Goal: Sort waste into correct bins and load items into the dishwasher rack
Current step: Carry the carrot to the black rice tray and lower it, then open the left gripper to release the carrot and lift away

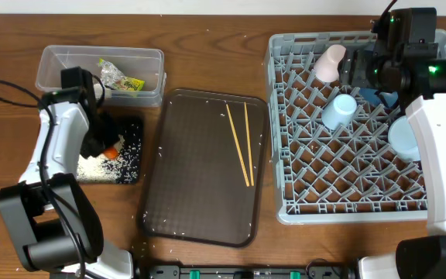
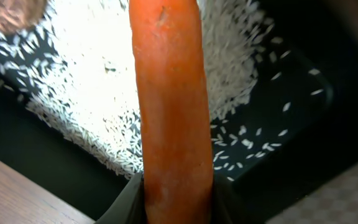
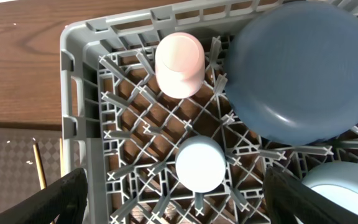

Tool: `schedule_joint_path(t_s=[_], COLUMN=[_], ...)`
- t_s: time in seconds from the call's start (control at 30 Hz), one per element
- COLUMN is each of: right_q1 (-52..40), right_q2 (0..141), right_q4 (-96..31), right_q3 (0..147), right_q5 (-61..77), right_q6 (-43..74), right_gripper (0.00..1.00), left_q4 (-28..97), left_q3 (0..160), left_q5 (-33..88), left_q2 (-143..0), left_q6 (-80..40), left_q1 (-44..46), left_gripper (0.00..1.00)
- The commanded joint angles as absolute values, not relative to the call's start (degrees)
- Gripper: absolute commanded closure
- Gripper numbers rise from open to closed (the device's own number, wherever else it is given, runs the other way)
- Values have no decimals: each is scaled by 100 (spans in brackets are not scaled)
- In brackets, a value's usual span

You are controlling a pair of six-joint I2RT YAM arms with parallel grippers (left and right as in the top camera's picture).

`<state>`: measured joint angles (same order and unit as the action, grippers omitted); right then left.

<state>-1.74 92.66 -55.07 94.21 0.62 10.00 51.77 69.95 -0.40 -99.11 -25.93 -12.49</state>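
Observation:
My left gripper (image 1: 105,144) is shut on the orange carrot (image 1: 111,153) and holds it low over the black tray (image 1: 133,128), which holds white rice (image 1: 91,164). In the left wrist view the carrot (image 2: 169,106) sticks out from between the fingers (image 2: 179,202) over the rice (image 2: 92,74), with a brown lump (image 2: 8,12) at the top left. The wrapper (image 1: 122,78) lies in the clear tub (image 1: 60,62). My right gripper (image 1: 360,77) is open and empty above the grey rack (image 1: 285,209), which holds the pink cup (image 3: 179,62), light-blue cup (image 3: 201,165), blue plate (image 3: 300,71) and small bowl (image 3: 347,186).
The dark brown serving tray (image 1: 192,178) lies between the bins and the rack, with the two chopsticks (image 1: 242,143) on its right half. A few rice grains are scattered on it and on the wooden table (image 1: 6,46).

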Motion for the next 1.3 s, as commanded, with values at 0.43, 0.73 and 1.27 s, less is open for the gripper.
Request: schedule_joint_path(t_s=[0.43, 0.73, 1.27], right_q1=[-148, -158, -200], right_q2=[9314, 9314, 9314], right_q4=[-5492, -5369, -5395], right_q3=[9400, 9400, 9400], right_q5=[25, 27, 200], right_q6=[954, 958, 1022], right_gripper=[17, 16, 15], left_q4=[5033, 5120, 2740], left_q3=[6838, 7295, 7317], left_q5=[-89, 167, 537], left_q2=[-9953, -9603, -10156], left_q6=[-2633, -1894, -1293], left_q1=[-1251, -917, 2139], left_gripper=[30, 29, 15])
